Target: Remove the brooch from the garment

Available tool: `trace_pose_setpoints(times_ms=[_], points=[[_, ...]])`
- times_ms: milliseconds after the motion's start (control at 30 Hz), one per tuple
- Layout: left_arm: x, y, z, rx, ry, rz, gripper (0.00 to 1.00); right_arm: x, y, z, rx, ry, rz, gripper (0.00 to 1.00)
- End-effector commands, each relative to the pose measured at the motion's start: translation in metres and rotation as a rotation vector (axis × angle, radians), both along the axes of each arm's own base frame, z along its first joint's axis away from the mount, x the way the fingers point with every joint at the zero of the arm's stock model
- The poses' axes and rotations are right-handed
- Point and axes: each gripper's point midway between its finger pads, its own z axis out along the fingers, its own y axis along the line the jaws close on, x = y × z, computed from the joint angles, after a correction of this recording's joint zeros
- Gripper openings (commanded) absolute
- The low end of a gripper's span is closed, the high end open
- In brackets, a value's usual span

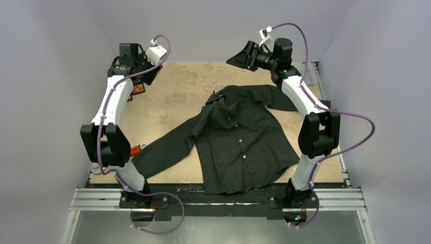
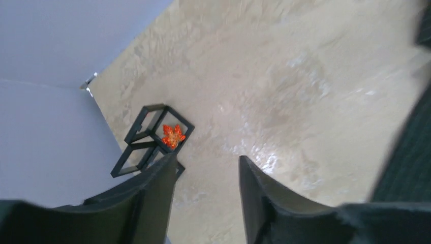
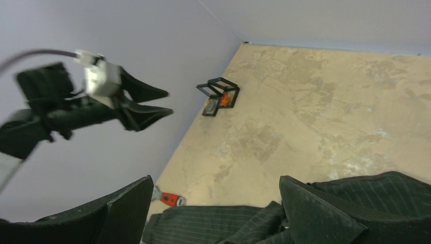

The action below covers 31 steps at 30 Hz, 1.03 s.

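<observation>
Orange brooch [image 2: 173, 136] lies in the black frame box [image 2: 134, 125]; left jaws narrowly apart, right jaws wide

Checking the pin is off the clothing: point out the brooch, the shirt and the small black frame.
brooch [image 2: 173, 136]: left wrist view, centre of the orange flower.
shirt [image 1: 223, 147]: top view, front panel beside the buttons.
black frame [image 2: 154, 107]: left wrist view, its top bar.

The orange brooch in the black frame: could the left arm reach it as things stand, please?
Probably yes: the left gripper hangs partly open, high above the table and away from the brooch, which lies in the open-sided black frame with nothing covering it.
</observation>
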Motion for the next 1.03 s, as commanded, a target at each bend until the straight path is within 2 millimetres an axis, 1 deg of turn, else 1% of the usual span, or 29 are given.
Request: trace_pose_setpoints(times_ms=[0, 67, 100, 167, 233, 267, 333, 467, 567, 700, 767, 900, 1000], points=[[-0.035, -0.039, 0.07, -0.266, -0.045, 0.02, 0.59, -0.023, -0.022, 0.037, -0.147, -0.227, -0.041, 0.99], [-0.048, -0.044, 0.089, -0.318, -0.049, 0.034, 0.83, -0.032, -0.033, 0.033, -0.205, -0.247, -0.067, 0.99], [-0.056, -0.047, 0.095, -0.339, -0.039, 0.04, 0.91, -0.036, -0.039, 0.03, -0.232, -0.252, -0.081, 0.99], [-0.074, -0.05, 0.101, -0.38, -0.008, 0.066, 0.95, -0.047, -0.052, 0.022, -0.295, -0.262, -0.106, 0.99], [-0.091, -0.05, 0.1, -0.414, 0.029, 0.113, 0.97, -0.058, -0.068, 0.01, -0.371, -0.272, -0.143, 0.99], [-0.1, -0.049, 0.094, -0.423, 0.058, 0.147, 0.97, -0.068, -0.076, 0.009, -0.411, -0.298, -0.16, 0.99], [-0.119, -0.046, 0.083, -0.431, 0.093, 0.193, 0.98, -0.083, -0.091, -0.002, -0.477, -0.305, -0.192, 0.99], [-0.153, -0.039, 0.06, -0.428, 0.108, 0.263, 0.99, -0.111, -0.121, -0.027, -0.572, -0.277, -0.255, 0.99], [-0.175, -0.035, 0.05, -0.437, 0.105, 0.307, 0.99, -0.131, -0.135, -0.042, -0.619, -0.267, -0.287, 0.99], [-0.192, -0.037, 0.043, -0.475, 0.103, 0.347, 0.99, -0.148, -0.141, -0.051, -0.631, -0.258, -0.299, 0.99], [-0.198, -0.038, 0.042, -0.495, 0.102, 0.365, 0.99, -0.154, -0.141, -0.05, -0.628, -0.264, -0.298, 0.99], [-0.205, -0.035, 0.036, -0.515, 0.101, 0.409, 0.99, -0.158, -0.142, -0.05, -0.647, -0.291, -0.286, 0.99], [-0.206, -0.031, 0.04, -0.522, 0.084, 0.424, 1.0, -0.158, -0.142, -0.046, -0.644, -0.301, -0.286, 0.99]])
